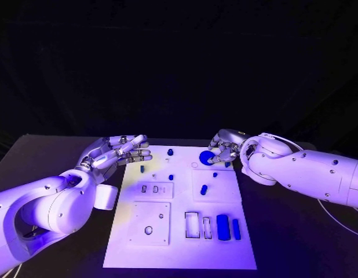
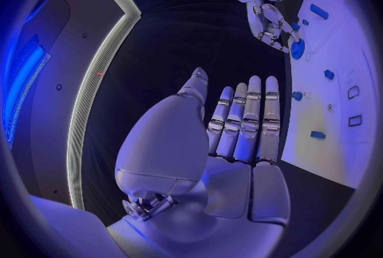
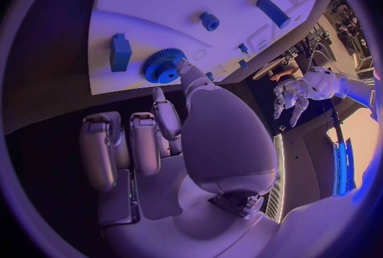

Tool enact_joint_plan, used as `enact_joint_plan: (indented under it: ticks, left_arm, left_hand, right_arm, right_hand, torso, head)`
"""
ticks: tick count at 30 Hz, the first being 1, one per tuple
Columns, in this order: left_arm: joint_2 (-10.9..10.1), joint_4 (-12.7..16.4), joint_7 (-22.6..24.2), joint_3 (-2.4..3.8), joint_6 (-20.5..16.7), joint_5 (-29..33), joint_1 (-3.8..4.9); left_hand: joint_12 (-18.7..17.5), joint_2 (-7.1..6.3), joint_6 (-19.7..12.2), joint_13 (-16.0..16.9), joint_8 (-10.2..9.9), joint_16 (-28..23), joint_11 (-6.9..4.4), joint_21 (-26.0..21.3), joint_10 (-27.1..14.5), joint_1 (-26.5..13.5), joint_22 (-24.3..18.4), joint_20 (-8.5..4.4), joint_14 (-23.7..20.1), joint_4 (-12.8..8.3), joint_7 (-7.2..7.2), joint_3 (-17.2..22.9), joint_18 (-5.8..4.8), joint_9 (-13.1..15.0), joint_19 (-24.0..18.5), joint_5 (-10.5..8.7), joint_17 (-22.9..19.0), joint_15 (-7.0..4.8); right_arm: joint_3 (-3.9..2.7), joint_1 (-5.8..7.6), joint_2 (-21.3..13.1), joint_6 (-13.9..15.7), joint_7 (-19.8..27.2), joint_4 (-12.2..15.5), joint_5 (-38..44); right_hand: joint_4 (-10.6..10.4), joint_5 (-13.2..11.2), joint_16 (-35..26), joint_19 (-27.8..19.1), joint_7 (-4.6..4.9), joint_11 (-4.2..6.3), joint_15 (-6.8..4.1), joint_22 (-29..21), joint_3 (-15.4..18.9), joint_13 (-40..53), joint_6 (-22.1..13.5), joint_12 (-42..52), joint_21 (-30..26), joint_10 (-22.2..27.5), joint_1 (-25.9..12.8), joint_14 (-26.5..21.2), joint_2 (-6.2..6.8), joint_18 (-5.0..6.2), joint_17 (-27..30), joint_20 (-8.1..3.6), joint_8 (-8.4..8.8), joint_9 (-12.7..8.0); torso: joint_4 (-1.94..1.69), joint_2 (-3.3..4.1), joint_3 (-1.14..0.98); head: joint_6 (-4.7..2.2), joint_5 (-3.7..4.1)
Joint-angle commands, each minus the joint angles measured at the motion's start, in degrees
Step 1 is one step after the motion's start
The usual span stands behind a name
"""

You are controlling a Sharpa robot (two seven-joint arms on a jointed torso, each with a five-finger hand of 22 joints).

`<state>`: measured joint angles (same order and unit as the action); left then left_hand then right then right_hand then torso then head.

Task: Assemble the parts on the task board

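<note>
your right hand (image 1: 223, 149) sits at the far right corner of the task board (image 1: 179, 255), thumb and a finger pinching the blue gear (image 1: 207, 157), which rests on or just above the board there; the other fingers curl beside it. your left hand (image 1: 116, 152) hovers at the board's far left edge with its fingers spread and straight, nothing in them; more blue parts (image 1: 222, 227) lie near the board's near right side.

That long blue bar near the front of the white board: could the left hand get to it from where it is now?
Probably yes. The left hand is open beside the board's far left edge, holding nothing, and nothing stands between it and the blue bar.
</note>
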<state>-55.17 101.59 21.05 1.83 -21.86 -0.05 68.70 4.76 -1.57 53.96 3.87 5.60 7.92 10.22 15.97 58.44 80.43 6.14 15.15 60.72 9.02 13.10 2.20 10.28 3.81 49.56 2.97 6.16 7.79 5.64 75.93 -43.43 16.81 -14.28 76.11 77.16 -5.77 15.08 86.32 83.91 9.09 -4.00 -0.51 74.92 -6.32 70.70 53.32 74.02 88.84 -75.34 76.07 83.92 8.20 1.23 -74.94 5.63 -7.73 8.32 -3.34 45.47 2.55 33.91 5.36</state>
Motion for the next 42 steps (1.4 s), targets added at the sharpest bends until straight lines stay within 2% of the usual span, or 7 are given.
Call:
enact_joint_plan:
  ticks: [1,17,33,42]
  left_arm:
    - [0.14,-0.01,0.16,0.04,0.96,0.19,0.07]
    - [0.18,-0.14,-0.02,0.04,0.93,0.19,0.07]
    - [0.16,-0.21,-0.27,0.04,1.03,0.19,0.07]
    - [0.17,-0.28,-0.47,0.04,1.02,0.19,0.07]
  left_hand:
    - [-0.31,0.31,-0.42,-0.07,-0.24,-0.28,0.12,-0.05,-0.38,-0.11,-0.07,0.18,-0.11,-0.12,0.02,-0.24,0.25,-0.04,0.28,-0.01,0.05,0.14]
    - [-0.37,0.38,-0.46,-0.07,-0.30,-0.34,0.13,-0.05,-0.42,0.00,-0.09,0.19,-0.09,-0.21,0.06,-0.22,0.26,-0.04,0.27,-0.01,0.07,0.15]
    - [-0.37,0.38,-0.46,-0.07,-0.30,-0.34,0.13,-0.05,-0.42,0.00,-0.09,0.19,-0.09,-0.21,0.06,-0.22,0.26,-0.04,0.27,-0.01,0.07,0.15]
    - [-0.45,0.42,-0.50,-0.07,-0.36,-0.39,0.16,-0.06,-0.46,0.08,-0.11,0.20,-0.07,-0.30,0.09,-0.22,0.26,-0.04,0.28,-0.01,0.08,0.16]
  right_arm:
    - [-0.01,-0.05,0.28,-2.11,-0.45,-0.35,-0.66]
    - [-0.01,-0.13,1.04,-3.24,0.25,-1.32,-1.20]
    - [-0.01,-0.38,1.38,-1.10,0.80,-1.17,3.77]
    - [-0.01,-0.52,1.44,-0.17,1.08,-0.90,5.01]
  right_hand:
    - [-0.23,0.40,0.41,4.78,-0.02,-0.22,0.49,13.36,0.26,0.13,-0.44,0.24,-0.07,0.20,0.22,4.30,-0.77,-0.74,-6.35,0.50,-0.35,0.12]
    - [-0.43,0.62,0.48,4.73,-0.12,-0.16,0.50,13.32,0.21,1.01,0.17,1.00,-0.12,-0.23,0.63,4.30,-1.39,-0.73,-6.46,0.59,-1.06,0.41]
    - [-0.36,0.70,0.68,5.04,-0.64,0.30,0.17,13.74,-0.41,2.68,2.42,2.46,0.17,-1.50,1.57,4.37,-2.63,-0.84,-6.91,0.40,-2.30,0.92]
    - [-0.39,0.69,0.71,5.04,-0.55,0.26,0.15,13.74,-0.25,2.30,1.94,2.12,0.16,-1.13,1.45,4.38,-2.29,-0.84,-6.97,0.34,-1.96,0.78]
  torso:
    - [0.12,-0.03,-0.01]
    - [0.07,-0.03,-0.02]
    - [0.04,-0.03,-0.01]
    - [0.03,-0.03,-0.03]
  head:
    - [0.06,-0.17]
    - [0.15,-0.16]
    - [0.31,-0.35]
    - [0.31,-0.38]
